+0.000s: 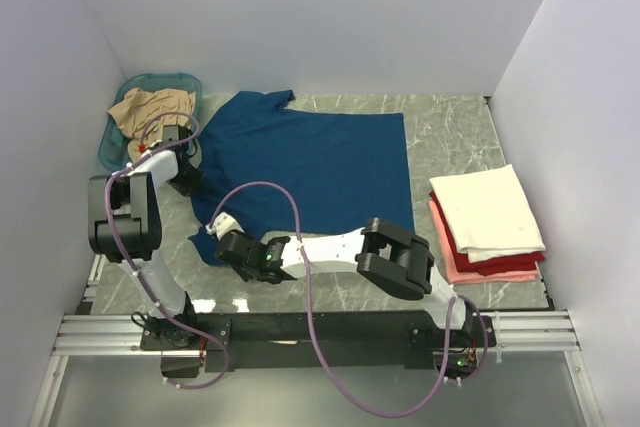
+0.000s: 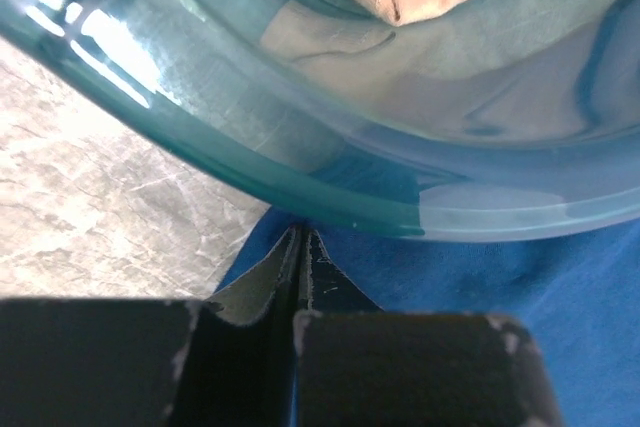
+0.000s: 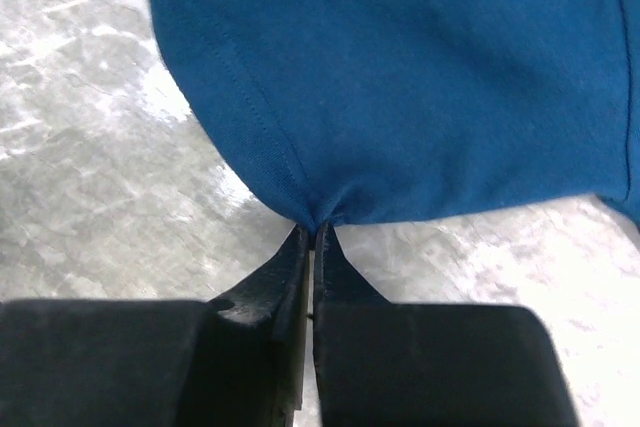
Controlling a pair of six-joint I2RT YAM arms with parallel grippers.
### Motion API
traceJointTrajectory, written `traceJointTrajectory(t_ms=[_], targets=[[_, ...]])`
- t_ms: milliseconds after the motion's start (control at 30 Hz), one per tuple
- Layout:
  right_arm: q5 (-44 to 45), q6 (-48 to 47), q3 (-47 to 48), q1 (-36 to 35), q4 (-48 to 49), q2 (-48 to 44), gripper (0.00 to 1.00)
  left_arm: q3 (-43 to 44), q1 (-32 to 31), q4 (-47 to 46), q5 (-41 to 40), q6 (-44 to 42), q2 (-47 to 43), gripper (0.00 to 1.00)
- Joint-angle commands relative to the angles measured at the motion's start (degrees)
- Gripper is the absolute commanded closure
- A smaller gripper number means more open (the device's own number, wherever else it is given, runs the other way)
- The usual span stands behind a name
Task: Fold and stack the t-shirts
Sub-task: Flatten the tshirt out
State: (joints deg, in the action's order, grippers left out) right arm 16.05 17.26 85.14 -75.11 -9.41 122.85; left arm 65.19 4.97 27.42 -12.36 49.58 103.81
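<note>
While the right pincer (image 3: 313, 232) clamped a corner of the dark blue t-shirt (image 3: 400, 77), the left pincer (image 2: 300, 235) pinched its edge beside the teal basket (image 2: 330, 202); it lay spread across the counter (image 1: 450, 127), folded t-shirts (image 1: 487, 212) stacked at right.

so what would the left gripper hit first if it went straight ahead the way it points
Likely the counter top, just under the blue t-shirt edge the left gripper pinches; depth unclear.
</note>
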Motion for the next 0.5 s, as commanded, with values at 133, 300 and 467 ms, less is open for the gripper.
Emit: traceJointTrajectory(t_ms=[133, 300, 467], targets=[[-1.1, 2.6, -0.6, 4.2, -3.9, -9.3, 1.0, 3.9, 0.2, 1.5, -2.7, -2.9, 0.2, 0.98], [-7.3, 4.4, -2.3, 8.0, -5.3, -13.3, 1.0, 5.6, 0.2, 2.6, -3.3, -4.0, 0.3, 0.99], [-10.6, 5.7, -3.8, 10.2, -5.2, -14.7, 1.0, 7.2, 0.2, 3.3, -3.4, -5.1, 0.4, 0.99]])
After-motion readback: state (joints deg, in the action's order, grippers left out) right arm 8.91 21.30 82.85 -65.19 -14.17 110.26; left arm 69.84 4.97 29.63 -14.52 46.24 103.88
